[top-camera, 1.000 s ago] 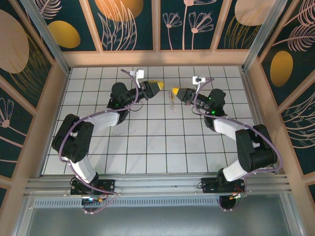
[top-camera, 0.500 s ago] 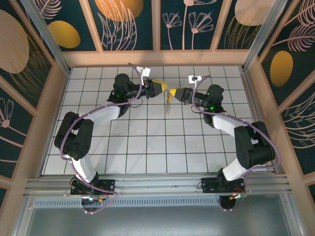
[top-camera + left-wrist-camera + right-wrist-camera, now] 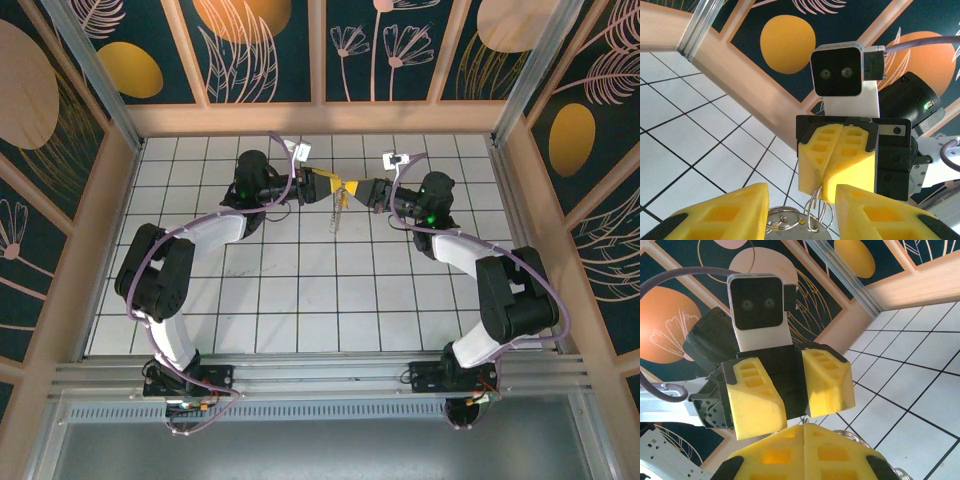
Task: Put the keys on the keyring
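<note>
Stretching beneath both arms, the white tiled table [image 3: 300,300] has them meeting tip to tip near its far edge. The left gripper [image 3: 340,186], with yellow ribbed fingers, stands partly parted, its pads either side of the hanging bunch without any clear hold on it. The right gripper [image 3: 356,189] is pinched tight on the thin pale wire keyring [image 3: 818,204], whose loops emerge just beneath its fingertips. That ring dangles above the tiles between the two tips. From it hang small silvery metal keys [image 3: 790,226], low between the left fingers.
</note>
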